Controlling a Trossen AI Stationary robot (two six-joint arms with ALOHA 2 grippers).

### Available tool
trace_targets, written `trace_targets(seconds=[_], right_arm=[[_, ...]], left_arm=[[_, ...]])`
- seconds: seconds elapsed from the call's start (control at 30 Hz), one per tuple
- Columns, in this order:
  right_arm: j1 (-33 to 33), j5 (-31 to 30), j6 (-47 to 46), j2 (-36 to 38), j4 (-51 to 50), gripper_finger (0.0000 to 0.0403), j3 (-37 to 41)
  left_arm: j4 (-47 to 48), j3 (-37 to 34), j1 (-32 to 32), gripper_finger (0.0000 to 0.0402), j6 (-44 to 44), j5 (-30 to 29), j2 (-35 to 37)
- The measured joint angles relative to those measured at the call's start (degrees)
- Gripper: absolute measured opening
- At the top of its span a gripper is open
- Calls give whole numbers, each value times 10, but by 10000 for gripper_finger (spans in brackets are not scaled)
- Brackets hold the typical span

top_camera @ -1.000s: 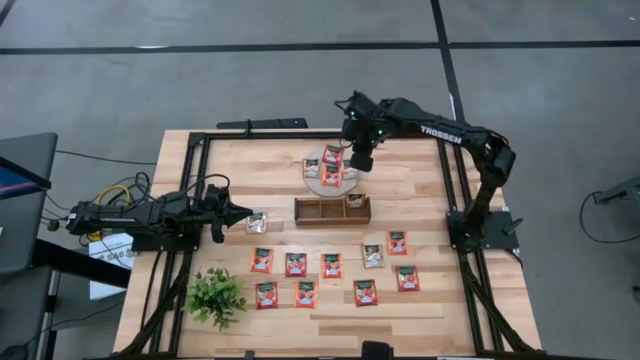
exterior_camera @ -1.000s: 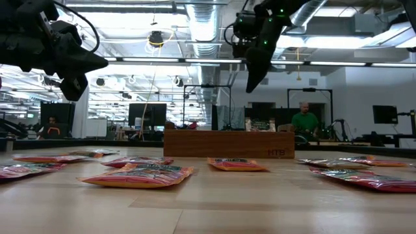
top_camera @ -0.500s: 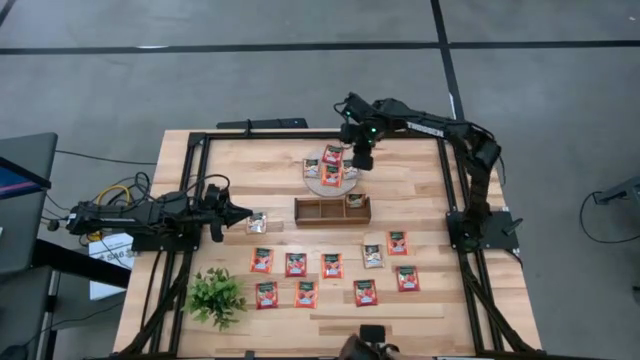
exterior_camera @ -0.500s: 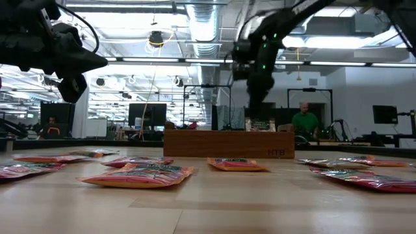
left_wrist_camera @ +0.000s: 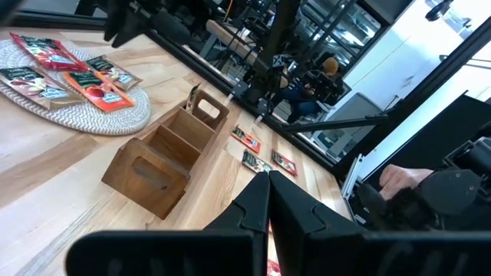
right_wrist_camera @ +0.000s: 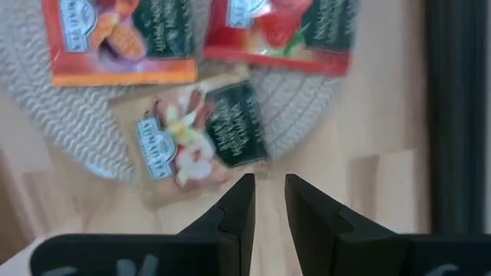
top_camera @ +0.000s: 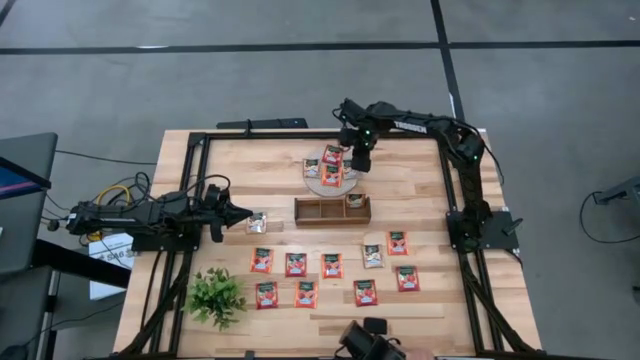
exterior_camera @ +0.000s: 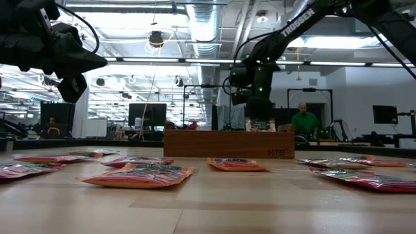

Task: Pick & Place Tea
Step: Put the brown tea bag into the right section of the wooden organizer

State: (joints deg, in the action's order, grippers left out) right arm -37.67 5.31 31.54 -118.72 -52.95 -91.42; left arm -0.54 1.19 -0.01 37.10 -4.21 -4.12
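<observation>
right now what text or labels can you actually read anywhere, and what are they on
"TROSSEN": white letters on the right arm's link, read in the low view.
"HTB": faint stamp on the wooden tray, uncertain.
Tea sachets: printed labels too blurred to read.
Nothing else legible.

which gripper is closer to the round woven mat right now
The right gripper: it hangs at the mat's edge, while the left gripper waits off at the table's left side.

overhead camera looks straight down on the whole table [top_camera: 400, 300]. low camera sits at tabletop height, facing the room. left wrist camera looks across at the wooden tray [left_wrist_camera: 165, 157] and round mat [left_wrist_camera: 77, 115]; right wrist camera hangs close above that mat [right_wrist_camera: 84, 126], probably its edge.
</observation>
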Motion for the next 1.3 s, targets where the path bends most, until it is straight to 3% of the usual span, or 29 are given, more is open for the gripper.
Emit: trace_targets(seconds=[0.97, 1.3], right_arm=[[7, 7, -5, -7, 24, 68, 0], [8, 8, -42, -42, 5, 68, 0]], left_arm=[[0, 0, 0, 0, -3, 0, 0], [0, 0, 0, 0, -2, 0, 0]])
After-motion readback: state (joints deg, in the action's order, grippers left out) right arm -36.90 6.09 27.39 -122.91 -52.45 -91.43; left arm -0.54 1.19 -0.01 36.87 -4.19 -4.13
